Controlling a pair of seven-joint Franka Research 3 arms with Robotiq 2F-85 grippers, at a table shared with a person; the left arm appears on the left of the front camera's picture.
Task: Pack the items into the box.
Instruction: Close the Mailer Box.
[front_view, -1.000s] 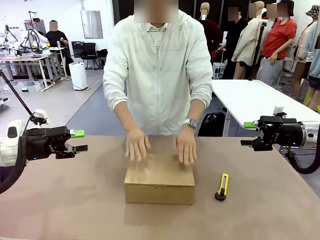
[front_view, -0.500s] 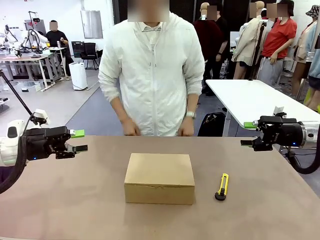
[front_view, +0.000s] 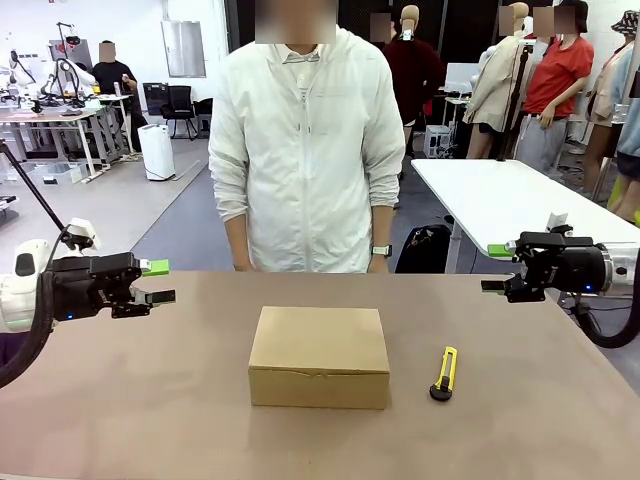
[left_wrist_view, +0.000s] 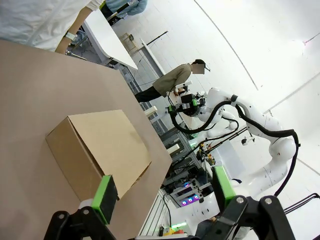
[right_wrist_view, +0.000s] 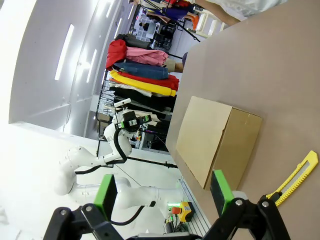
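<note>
The tan cardboard box (front_view: 319, 355) stands in the middle of the table with its lid down; it also lies in the left wrist view (left_wrist_view: 100, 150) and the right wrist view (right_wrist_view: 215, 140). The items are hidden. My left gripper (front_view: 157, 282) hovers open above the table's left side, well away from the box, nothing between its green pads (left_wrist_view: 105, 198). My right gripper (front_view: 493, 268) hangs open at the far right, empty as well, its pads (right_wrist_view: 221, 186) spread wide. The person stands behind the table, arms down.
A yellow and black utility knife (front_view: 444, 373) lies on the table just right of the box, also in the right wrist view (right_wrist_view: 295, 177). A white table (front_view: 510, 200) stands behind at the right. The brown tabletop (front_view: 150, 400) has free room around the box.
The person's hands pressed on the box lid, then lifted off and dropped to their sides as they stood upright. Neither arm has moved.
</note>
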